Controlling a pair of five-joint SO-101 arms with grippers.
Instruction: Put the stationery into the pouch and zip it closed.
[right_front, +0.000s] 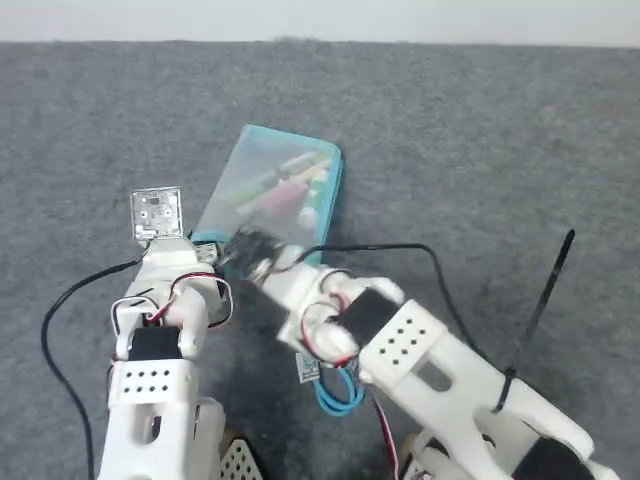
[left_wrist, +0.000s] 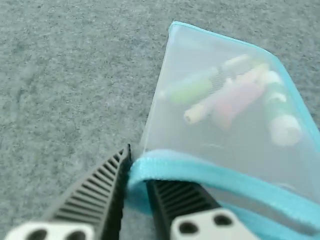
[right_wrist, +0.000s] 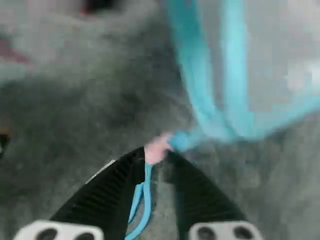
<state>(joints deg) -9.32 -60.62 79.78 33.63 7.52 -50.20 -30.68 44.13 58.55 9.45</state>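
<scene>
One pouch (right_front: 270, 195), one zip pull (right_wrist: 156, 148), two arms (right_front: 160, 330) (right_front: 420, 350), one grey mat (right_front: 480, 130).

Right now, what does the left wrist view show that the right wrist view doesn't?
Left wrist view: the translucent pouch with the stationery lying inside, and the left gripper pinching the corner of the blue zipper edge. Right wrist view: the right gripper slightly open near a pink zipper pull, with a blue cord trailing from it. Both: the blue zipper edge and the grey mat.
</scene>
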